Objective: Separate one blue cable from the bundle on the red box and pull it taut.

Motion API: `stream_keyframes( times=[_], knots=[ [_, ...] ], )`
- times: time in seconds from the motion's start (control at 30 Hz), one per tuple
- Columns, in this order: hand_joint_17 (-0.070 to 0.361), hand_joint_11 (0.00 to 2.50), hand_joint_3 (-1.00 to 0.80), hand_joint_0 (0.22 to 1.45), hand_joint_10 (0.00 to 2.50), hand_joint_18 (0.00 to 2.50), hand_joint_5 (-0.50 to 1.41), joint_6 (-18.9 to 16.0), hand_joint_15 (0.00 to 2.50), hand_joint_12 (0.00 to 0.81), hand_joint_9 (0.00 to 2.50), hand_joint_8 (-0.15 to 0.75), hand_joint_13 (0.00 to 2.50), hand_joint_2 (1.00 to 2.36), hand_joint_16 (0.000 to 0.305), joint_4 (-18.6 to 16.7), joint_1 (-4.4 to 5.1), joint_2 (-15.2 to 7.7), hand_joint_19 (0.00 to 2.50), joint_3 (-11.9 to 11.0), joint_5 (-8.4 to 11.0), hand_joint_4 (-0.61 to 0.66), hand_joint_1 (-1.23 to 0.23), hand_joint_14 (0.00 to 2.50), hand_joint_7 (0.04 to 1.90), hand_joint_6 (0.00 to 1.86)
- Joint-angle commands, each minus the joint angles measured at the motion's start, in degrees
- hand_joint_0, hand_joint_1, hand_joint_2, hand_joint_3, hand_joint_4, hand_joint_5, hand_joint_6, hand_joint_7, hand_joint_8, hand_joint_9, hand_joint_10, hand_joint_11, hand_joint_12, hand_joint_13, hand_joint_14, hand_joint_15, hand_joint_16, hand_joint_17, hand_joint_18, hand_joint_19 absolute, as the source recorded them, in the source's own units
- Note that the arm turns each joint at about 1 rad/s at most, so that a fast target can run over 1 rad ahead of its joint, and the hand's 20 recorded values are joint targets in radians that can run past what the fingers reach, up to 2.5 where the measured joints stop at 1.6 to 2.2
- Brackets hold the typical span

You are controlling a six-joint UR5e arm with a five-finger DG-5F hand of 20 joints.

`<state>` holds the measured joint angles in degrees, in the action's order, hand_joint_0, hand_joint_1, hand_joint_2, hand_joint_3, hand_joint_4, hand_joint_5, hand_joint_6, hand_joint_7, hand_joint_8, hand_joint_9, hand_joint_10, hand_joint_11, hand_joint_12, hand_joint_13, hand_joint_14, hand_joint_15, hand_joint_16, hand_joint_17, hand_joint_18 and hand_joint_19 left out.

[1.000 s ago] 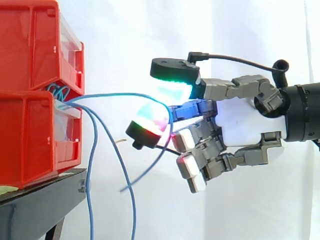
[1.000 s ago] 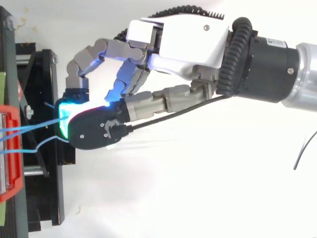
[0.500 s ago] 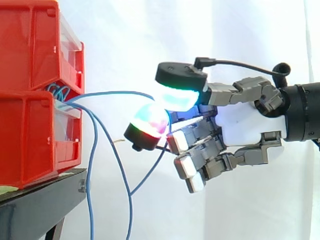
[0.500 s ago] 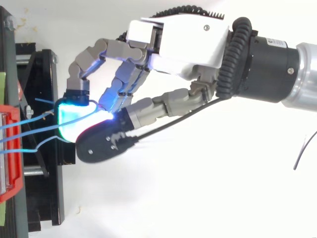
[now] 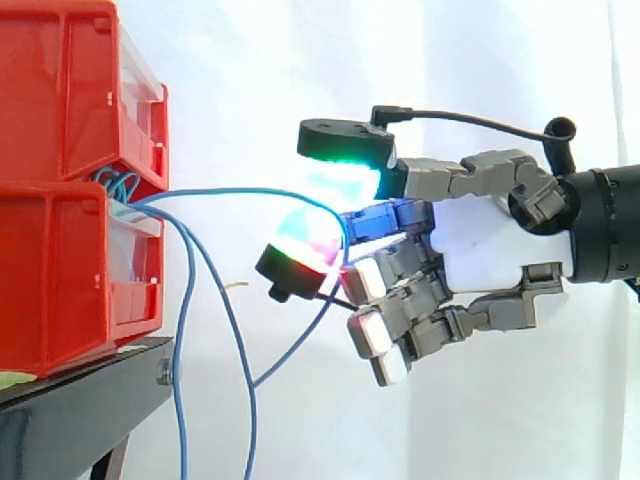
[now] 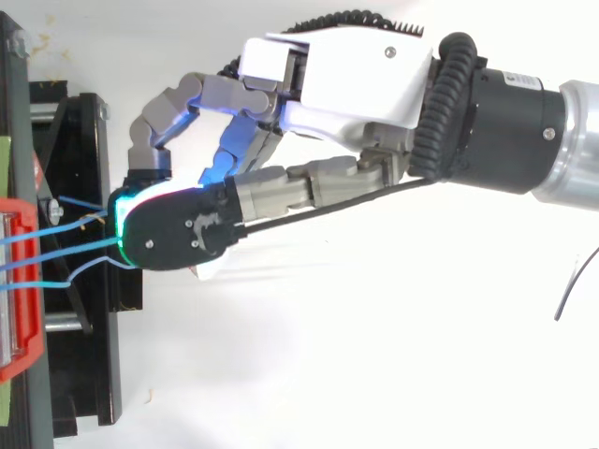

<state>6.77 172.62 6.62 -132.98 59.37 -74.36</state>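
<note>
Blue cable [image 5: 240,189] leaves the gap between the two stacked red bins [image 5: 60,250] ahead of my robot hand [image 5: 490,240] and bows in a shallow arc across to my fingertips. There I have it pinched between the green-glowing upper pad [image 5: 345,180] and the lower pad [image 5: 297,250], which glows red, green and cyan just beneath it. The span from the bins to my pinch is curved, not straight. Past the pinch the cable turns down and slants back under my fingertips toward the bins, reaching a hanging strand; I cannot tell whether they touch. My other fingers [image 5: 385,335] are folded in below the pinch, apart from the cable. The rest of the bundle [image 5: 181,380] spills from the same gap, with small loops at the bins' front edge and long strands hanging well ahead of my fingertips and below them, just beside the corner of the black stand [image 5: 80,400] that carries the bins. Between my forward pads and the bins' front faces lies open room crossed by the cables alone, and the white curtain [image 5: 300,60] is bare above and below my palm. Seen from above, my pads overlap the near edge of the stand, and several blue strands fan from them toward the red rim beyond.
</note>
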Motion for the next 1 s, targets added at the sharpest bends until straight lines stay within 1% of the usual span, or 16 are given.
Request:
stream_keyframes(
  times=[0.0,0.03,0.07,0.1,0.13,0.2,0.27,0.37,0.5,0.63,0.8,0.97],
  knots=[
    [0.122,0.63,-0.18,0.59,0.02,0.76,-0.10,0.0,0.63,0.335,1.14,0.217,1.07,1.02,0.054,0.0,-0.03,0.0,0.84,-0.2,0.00,0.05,-0.64,0.02,0.93,0.91],
    [0.122,0.64,-0.17,0.60,0.02,0.76,-0.11,0.0,0.63,0.334,1.13,0.217,1.06,1.02,0.054,0.0,0.06,0.0,0.84,-0.2,0.00,0.05,-0.68,0.03,0.91,0.91],
    [0.124,0.63,-0.16,0.60,0.02,0.77,-0.11,0.0,0.63,0.336,1.13,0.215,1.06,1.02,0.055,0.0,-0.03,0.0,0.83,-0.3,0.00,0.05,-0.69,0.02,0.91,0.91],
    [0.120,0.63,-0.14,0.61,0.02,0.75,-0.11,0.0,0.63,0.332,1.11,0.219,1.06,1.02,0.053,0.2,-0.03,0.0,0.84,-0.4,0.00,0.05,-0.74,0.03,0.90,0.92],
    [0.121,0.63,-0.13,0.62,0.02,0.75,-0.12,0.0,0.62,0.331,1.10,0.216,1.05,1.02,0.054,0.3,-0.03,0.0,0.83,-0.5,0.00,0.03,-0.77,0.03,0.90,0.93],
    [0.120,0.63,-0.13,0.63,0.03,0.75,-0.12,0.2,0.62,0.329,1.09,0.211,1.04,1.02,0.053,0.8,-0.11,0.1,0.83,-0.8,0.00,0.01,-0.78,0.03,0.90,0.94],
    [0.118,0.64,-0.15,0.64,0.02,0.74,-0.12,0.3,0.62,0.326,1.08,0.209,1.03,1.02,0.052,1.9,-0.11,0.0,0.83,-1.3,-0.09,0.00,-0.78,0.03,0.89,0.94],
    [0.118,0.64,-0.20,0.66,0.02,0.73,-0.13,0.4,0.61,0.323,1.06,0.204,1.02,1.02,0.052,2.6,-0.20,0.0,0.81,-1.5,-0.09,-0.01,-0.78,0.03,0.84,0.95],
    [0.117,0.63,-0.32,0.68,0.02,0.72,-0.13,0.4,0.61,0.321,1.06,0.199,1.01,1.01,0.052,3.0,-0.29,0.0,0.80,-1.7,-0.17,-0.01,-0.78,0.03,0.84,0.95],
    [0.116,0.63,-0.37,0.69,0.02,0.72,-0.13,0.3,0.61,0.319,1.06,0.198,1.01,1.01,0.052,3.0,-0.29,0.1,0.80,-1.7,-0.17,-0.03,-0.78,0.03,0.84,0.95],
    [0.116,0.64,-0.39,0.70,0.02,0.72,-0.13,0.3,0.61,0.315,1.05,0.197,1.00,1.01,0.052,3.1,-0.29,0.1,0.80,-1.7,-0.17,-0.05,-0.78,0.02,0.86,0.95],
    [0.116,0.63,-0.35,0.70,0.02,0.72,-0.13,0.2,0.61,0.319,1.05,0.197,0.99,1.01,0.052,3.3,-0.29,0.0,0.80,-1.7,-0.17,-0.07,-0.76,0.03,0.86,0.96]
  ],
)
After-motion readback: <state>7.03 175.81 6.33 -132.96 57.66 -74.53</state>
